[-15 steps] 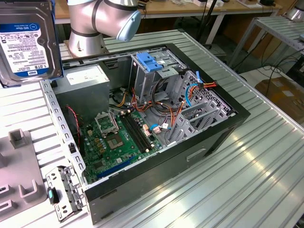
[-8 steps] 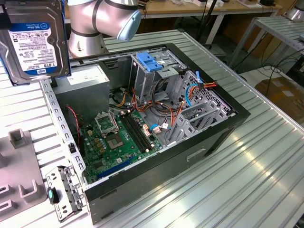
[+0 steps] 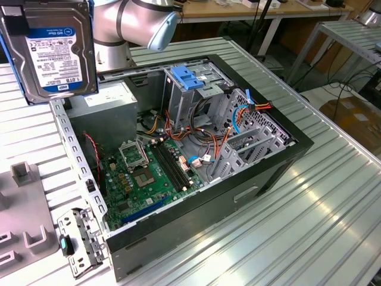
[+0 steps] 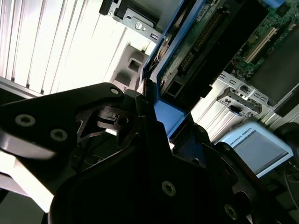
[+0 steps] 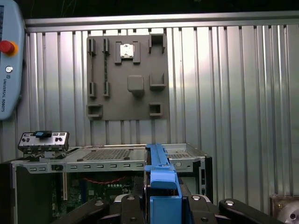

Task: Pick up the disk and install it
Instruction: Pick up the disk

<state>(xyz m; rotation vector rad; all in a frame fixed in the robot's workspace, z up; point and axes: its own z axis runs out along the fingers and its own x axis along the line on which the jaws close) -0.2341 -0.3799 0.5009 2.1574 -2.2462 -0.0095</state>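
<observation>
**Dark, blue-framed rectangular disk (image 3: pixel 56 50) (image 5: pixel 160 179) (image 4: pixel 205 42) held upright over open black metal computer case (image 3: pixel 196 220)**

A ribbed silver metal table (image 3: pixel 333 226) carries the case. The disk hangs in the air above the case's corner at the exterior view's left, with its long axis vertical and its label toward that camera. The black gripper (image 5: pixel 163 207) (image 4: pixel 161 116) has its jaws clamped on the blue carrier.

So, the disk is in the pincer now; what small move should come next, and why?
Probably carry the disk toward the grey drive cage in the open case: the pincer is shut on it, and it hangs in the air, apart from that cage.
</observation>
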